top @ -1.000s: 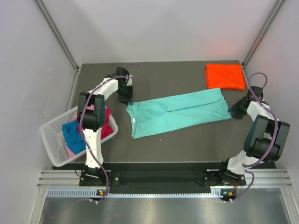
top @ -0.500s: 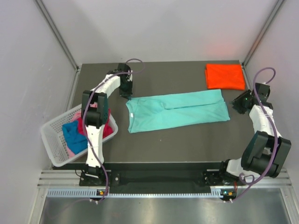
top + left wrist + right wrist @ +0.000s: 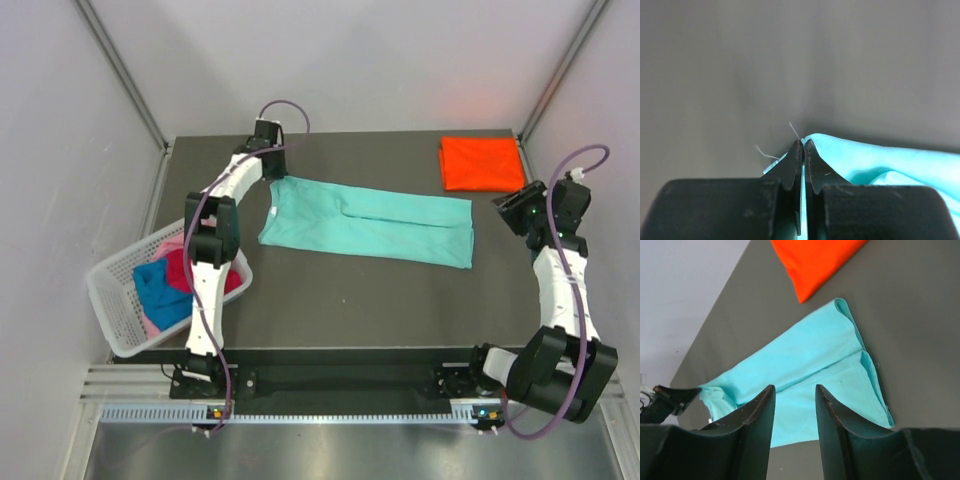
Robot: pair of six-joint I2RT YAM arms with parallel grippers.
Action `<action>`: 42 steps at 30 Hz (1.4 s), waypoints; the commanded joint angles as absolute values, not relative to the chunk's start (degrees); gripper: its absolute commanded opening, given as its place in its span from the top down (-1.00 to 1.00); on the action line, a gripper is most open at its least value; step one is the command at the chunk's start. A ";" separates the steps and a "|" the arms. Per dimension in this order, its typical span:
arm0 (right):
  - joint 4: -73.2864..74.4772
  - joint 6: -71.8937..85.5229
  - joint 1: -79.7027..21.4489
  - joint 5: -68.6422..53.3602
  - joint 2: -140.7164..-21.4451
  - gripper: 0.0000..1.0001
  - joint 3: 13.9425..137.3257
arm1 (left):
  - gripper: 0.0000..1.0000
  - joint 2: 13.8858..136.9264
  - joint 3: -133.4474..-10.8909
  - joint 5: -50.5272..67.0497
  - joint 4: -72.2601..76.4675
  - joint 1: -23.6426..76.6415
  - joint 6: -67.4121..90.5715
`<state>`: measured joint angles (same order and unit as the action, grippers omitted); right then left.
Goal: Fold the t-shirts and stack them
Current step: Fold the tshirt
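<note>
The top view looks down on the desk [image 3: 340, 300] from above the near edge. The left wrist view sits close against the teal t-shirt [image 3: 890, 160]; the right wrist view sees it from farther. All three share it.

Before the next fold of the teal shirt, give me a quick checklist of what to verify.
1. Is the left gripper shut on the far left corner of the teal shirt: ok.
2. Is the right gripper holding the shirt: not ok, it is open and off the cloth.
3. Does the teal shirt lie long and flat on the table: ok.
4. Is the orange shirt folded and apart from the teal one: ok.
5. How much cloth the left gripper pinches: cannot tell.
</note>
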<state>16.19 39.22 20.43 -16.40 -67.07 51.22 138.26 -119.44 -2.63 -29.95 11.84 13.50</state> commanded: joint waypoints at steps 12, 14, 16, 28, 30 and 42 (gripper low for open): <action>6.59 39.29 18.46 -18.90 -67.23 0.22 50.18 | 1.00 151.69 -134.73 7.02 9.22 12.04 31.97; 6.42 39.20 17.93 -19.07 -68.72 0.22 50.79 | 0.91 152.84 -136.49 7.91 11.33 12.22 32.78; 7.20 38.68 17.67 -19.16 -69.95 0.22 51.68 | 0.41 151.97 -135.80 10.00 11.43 12.30 32.52; 22.06 34.89 11.69 -14.06 -75.50 0.21 54.58 | -0.01 119.46 -113.47 -2.37 -9.99 12.13 23.90; 22.41 34.46 10.99 -13.63 -75.41 0.21 51.78 | 0.00 117.34 -109.89 -0.36 -16.13 12.13 23.47; 18.99 36.29 8.71 -10.64 -78.83 0.17 43.51 | 0.04 113.20 -95.53 4.05 -21.18 10.20 28.74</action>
<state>21.76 35.05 10.46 -11.97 -77.82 44.51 111.63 -95.59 2.74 -18.24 10.90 26.70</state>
